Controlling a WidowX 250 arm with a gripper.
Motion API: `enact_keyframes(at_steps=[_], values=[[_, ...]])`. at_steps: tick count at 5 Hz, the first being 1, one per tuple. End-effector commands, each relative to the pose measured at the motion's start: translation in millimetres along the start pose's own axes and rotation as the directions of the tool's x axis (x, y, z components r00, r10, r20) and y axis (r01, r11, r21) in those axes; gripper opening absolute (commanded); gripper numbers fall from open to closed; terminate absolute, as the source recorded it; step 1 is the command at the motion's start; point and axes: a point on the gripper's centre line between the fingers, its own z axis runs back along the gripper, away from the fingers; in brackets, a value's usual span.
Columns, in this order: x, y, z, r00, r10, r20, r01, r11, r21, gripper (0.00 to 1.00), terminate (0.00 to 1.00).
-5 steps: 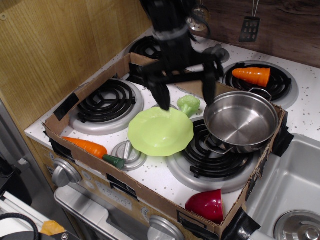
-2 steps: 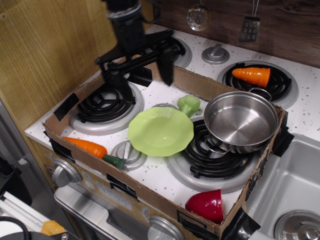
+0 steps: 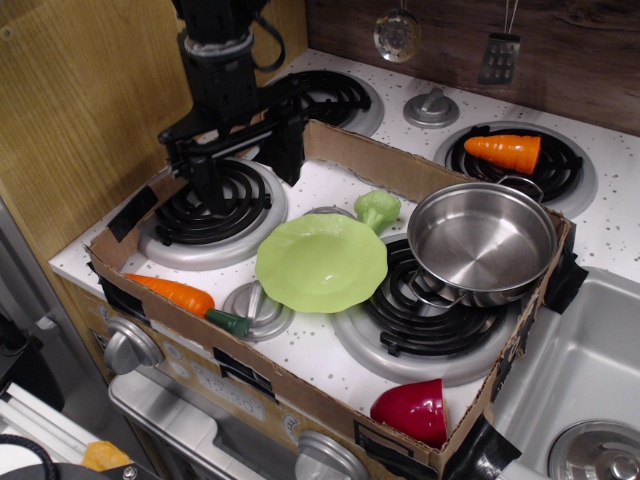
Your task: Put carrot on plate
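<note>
Toy stovetop, cardboard-walled — your gripper (image 3: 247, 162) hangs spread over the back-left burner (image 3: 213, 207), while the carrot (image 3: 180, 297) lies front-left, just beside the plate (image 3: 321, 262).

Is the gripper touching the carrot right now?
Apart. The single camera view shows the gripper open over the back-left burner, while the carrot lies at the box's front-left edge, with bare burner between them.

Black arm reaching down from above, pincer (image 3: 247, 164) pointing downward, fingers spread wide, holding nothing
</note>
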Motion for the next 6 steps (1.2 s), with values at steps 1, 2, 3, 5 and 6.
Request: enact_keyframes(at_steps=[1,2,3,5,6], values=[[5,34,-12,0.999,0.044,0.030,-0.046,0.997,0.069,1.00,0.00],[6,53,-18,0.997,0.068,0.048,-0.072,0.995,0.071,1.00,0.00],[11,67,-24,0.996,0.077,0.049,-0.081,0.994,0.070,1.00,0.00],[28,57,-24,0.999,0.028,0.043,-0.032,0.995,0.099,1.00,0.00],[34,51,-18,0.999,0.015,0.044,-0.020,0.993,0.119,1.00,0.00]])
